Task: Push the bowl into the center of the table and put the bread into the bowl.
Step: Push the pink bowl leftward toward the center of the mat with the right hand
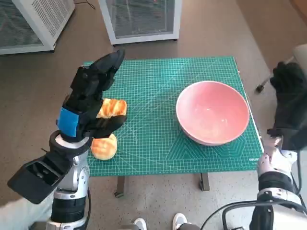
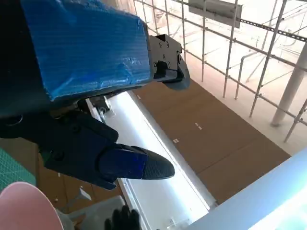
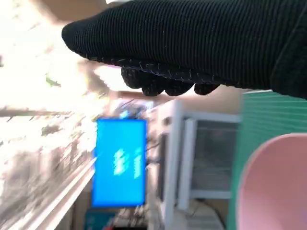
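Pink bowl (image 1: pixel 213 112) upright, empty, on mat's right side. Two golden bread rolls (image 1: pixel 113 108) (image 1: pixel 104 146) at mat's left edge, apart from bowl.

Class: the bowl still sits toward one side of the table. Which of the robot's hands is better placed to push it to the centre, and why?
The right hand. It hangs just beyond the pink bowl on its outer side. The left hand is above the bread, far across the mat.
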